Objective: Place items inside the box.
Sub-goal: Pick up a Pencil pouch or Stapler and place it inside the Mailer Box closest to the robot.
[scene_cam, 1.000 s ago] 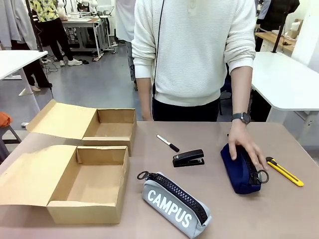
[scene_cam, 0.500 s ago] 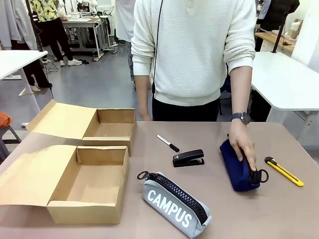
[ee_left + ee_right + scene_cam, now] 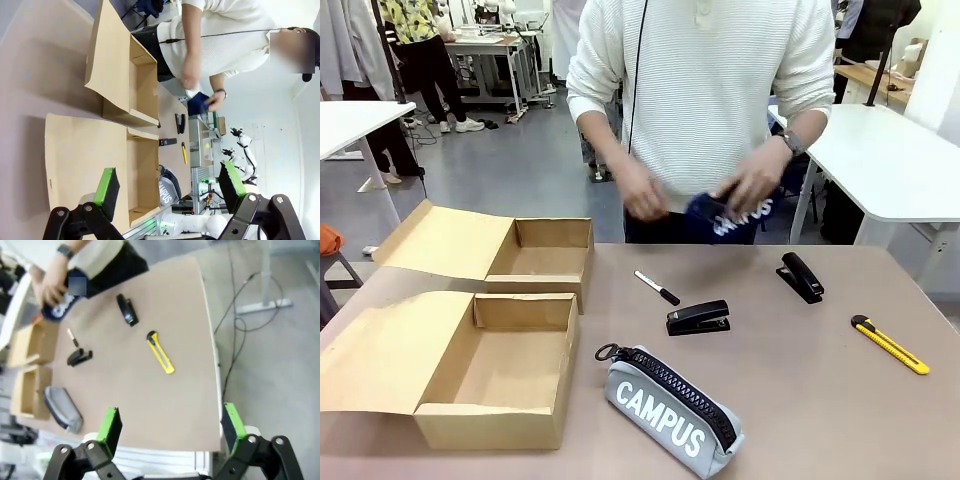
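Tabletop (image 3: 820, 420) minus the navy pouch (image 3: 720, 215): person (image 3: 710, 100) just lifted it.
That uncovered a second stapler (image 3: 800, 277); box (image 3: 495, 425) unfilled; my left gripper (image 3: 169, 185) and right gripper (image 3: 170, 424) both gape, empty.

I work in a big open workroom, part lab and part workshop: my brown tabletop (image 3: 820, 420) stands among white worktables (image 3: 905, 165) on a bare grey floor (image 3: 510, 175). Far back a person (image 3: 415, 40) stands by a bench (image 3: 485, 45) loaded with gear, another in a pale top stands at the left edge, and cables (image 3: 233, 295) trail over the floor beside my tabletop.
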Robot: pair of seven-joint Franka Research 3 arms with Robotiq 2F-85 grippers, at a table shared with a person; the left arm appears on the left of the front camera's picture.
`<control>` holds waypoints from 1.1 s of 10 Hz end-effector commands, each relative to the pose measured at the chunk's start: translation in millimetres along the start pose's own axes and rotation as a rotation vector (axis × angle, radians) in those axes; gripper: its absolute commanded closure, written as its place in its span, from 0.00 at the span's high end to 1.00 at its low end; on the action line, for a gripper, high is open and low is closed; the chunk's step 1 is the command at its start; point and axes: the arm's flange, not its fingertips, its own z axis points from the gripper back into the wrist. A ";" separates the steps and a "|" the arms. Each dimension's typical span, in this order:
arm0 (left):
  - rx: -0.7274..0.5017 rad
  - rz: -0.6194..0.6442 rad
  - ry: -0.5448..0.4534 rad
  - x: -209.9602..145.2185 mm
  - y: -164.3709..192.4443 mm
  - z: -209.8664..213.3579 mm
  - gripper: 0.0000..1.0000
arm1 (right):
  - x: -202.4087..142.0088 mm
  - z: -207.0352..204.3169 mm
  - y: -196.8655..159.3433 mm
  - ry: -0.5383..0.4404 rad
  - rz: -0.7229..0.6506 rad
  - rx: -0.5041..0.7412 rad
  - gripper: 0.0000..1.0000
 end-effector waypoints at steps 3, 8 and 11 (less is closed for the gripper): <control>-0.016 -0.023 -0.003 0.3 -0.1 0.9 1.00 | -27.0 -123.1 156.7 0.234 0.379 0.188 1.00; -0.016 -0.023 -0.003 0.3 -0.1 0.9 1.00 | -164.3 -243.0 302.2 0.614 0.740 0.367 1.00; -0.016 -0.023 -0.003 0.3 -0.1 0.9 1.00 | -57.1 -192.6 340.7 0.629 0.705 0.383 1.00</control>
